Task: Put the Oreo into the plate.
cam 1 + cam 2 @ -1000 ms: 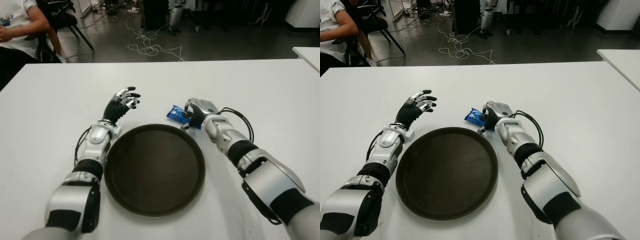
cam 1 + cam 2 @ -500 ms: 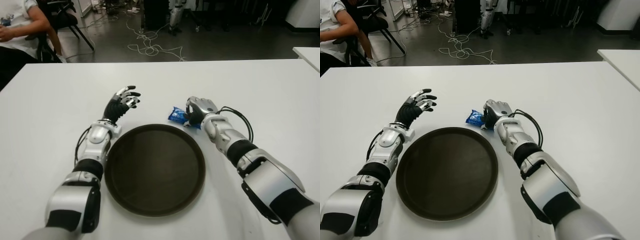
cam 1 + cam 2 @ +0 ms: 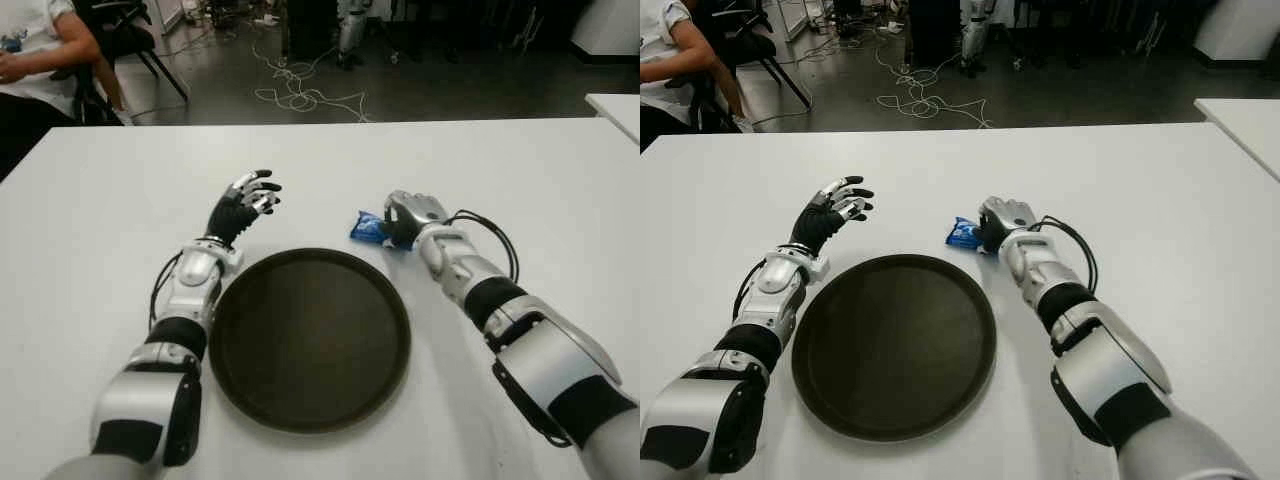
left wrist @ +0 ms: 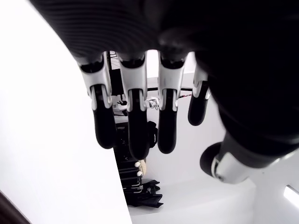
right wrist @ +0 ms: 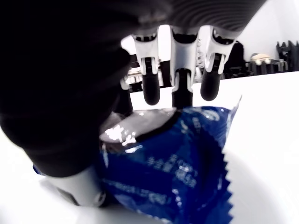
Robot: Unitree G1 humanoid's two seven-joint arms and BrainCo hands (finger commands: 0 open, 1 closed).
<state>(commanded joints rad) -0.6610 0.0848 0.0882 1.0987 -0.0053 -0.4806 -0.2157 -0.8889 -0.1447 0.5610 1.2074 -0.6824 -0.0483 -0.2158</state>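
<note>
One right hand [image 3: 408,215] fingers clamp the Oreo [image 3: 369,228], lengthwise toward the left hand [image 3: 243,203].

White desk [image 3: 520,170], seen from above and in front. A round dark plate [image 3: 309,338] lies flat on it, near the robot. At about 1 o'clock from the plate, just beyond its rim and apart from it, a blue Oreo packet [image 3: 369,228] sits at the desk surface, with the fingers of the right robot hand [image 3: 408,216] closed round it; whether the packet touches the desk cannot be told. At about 11 o'clock from the plate the left robot hand [image 3: 243,206] shows, fingers spread and holding nothing.
</note>
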